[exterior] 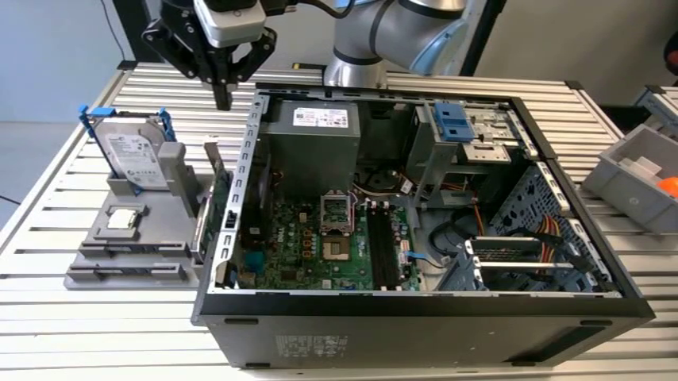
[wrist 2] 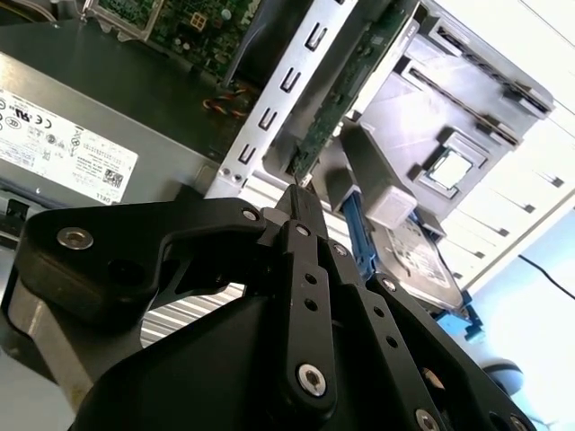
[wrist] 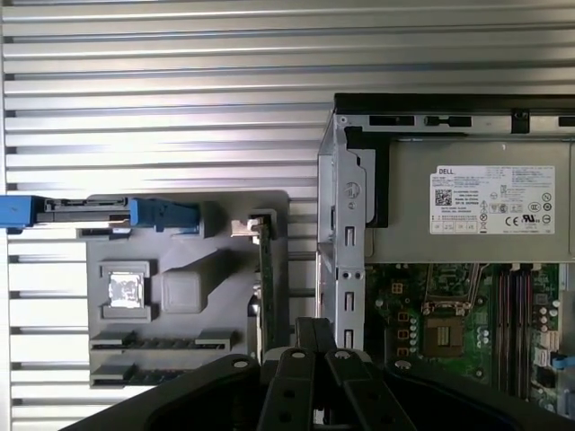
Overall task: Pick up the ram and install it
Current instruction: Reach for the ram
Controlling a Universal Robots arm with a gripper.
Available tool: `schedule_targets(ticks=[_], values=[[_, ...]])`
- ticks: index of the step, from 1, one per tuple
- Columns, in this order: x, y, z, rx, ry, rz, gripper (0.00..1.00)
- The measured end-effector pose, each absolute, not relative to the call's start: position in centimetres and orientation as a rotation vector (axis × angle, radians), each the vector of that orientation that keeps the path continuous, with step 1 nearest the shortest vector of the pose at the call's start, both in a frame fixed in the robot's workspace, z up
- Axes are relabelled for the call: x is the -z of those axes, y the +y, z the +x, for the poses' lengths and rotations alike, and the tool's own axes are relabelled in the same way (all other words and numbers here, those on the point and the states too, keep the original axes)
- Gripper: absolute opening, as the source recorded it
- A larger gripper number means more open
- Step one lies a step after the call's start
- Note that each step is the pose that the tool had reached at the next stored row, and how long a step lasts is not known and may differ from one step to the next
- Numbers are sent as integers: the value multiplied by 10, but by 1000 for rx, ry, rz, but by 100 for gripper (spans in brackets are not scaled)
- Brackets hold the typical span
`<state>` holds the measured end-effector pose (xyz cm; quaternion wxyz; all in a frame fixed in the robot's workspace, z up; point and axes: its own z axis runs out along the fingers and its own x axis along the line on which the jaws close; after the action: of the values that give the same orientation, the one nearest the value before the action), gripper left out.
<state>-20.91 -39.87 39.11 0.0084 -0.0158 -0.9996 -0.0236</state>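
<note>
Well, my jaws hang shut (nothing in them) over the gray holder [exterior: 127, 274] that stands parts up.

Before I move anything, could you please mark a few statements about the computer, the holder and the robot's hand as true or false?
1. The computer case lies open, with its circuit board showing. True.
2. The hand is reaching down inside the case. False: it hangs in the air outside the case, on the exterior view's left side.
3. The hard drive stands upright in the gray holder. True.
4. The hand is holding the green card. False: its fingers are shut on nothing, and the card stands on edge beside the case.
5. A gray bin sits at the exterior view's right of the case. True.
</note>
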Motion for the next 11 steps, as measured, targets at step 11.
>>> schedule_targets(ticks=[11], values=[[-391, -399, -209, 73, -3112, -47, 0]])
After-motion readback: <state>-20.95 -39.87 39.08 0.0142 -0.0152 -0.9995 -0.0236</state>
